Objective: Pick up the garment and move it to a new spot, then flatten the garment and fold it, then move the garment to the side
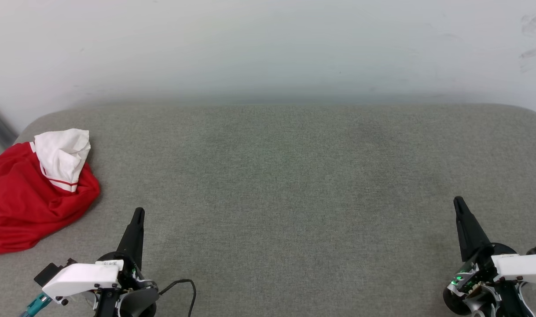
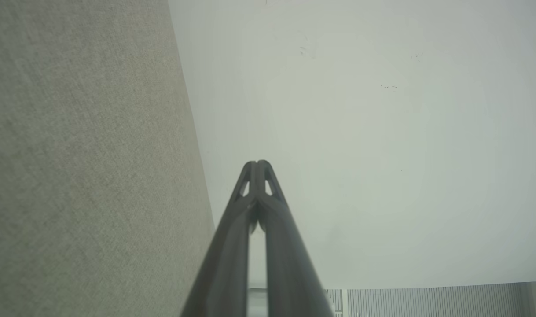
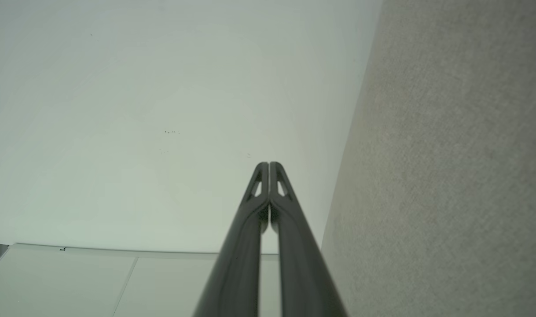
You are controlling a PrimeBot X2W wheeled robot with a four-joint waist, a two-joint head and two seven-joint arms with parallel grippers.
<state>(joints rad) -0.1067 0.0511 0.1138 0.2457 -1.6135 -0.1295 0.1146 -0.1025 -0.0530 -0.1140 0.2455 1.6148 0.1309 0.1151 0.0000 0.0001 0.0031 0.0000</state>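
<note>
Crumpled red-and-white garment (image 1: 26, 207) lies at the frame's left edge on a grey cushion (image 1: 294, 198). Lower left, the left gripper (image 1: 138, 212) and, lower right, the right gripper (image 1: 458, 201) are closed and empty. Best to open the left and pinch a raised fold.

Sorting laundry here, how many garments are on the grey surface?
1. The garment lies crumpled at the left edge of the grey surface; another could hide beneath it.

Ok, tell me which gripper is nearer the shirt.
Left. The left gripper is just to the right of the shirt, a little nearer the robot and not touching it. The right gripper is far off on the opposite side.
</note>
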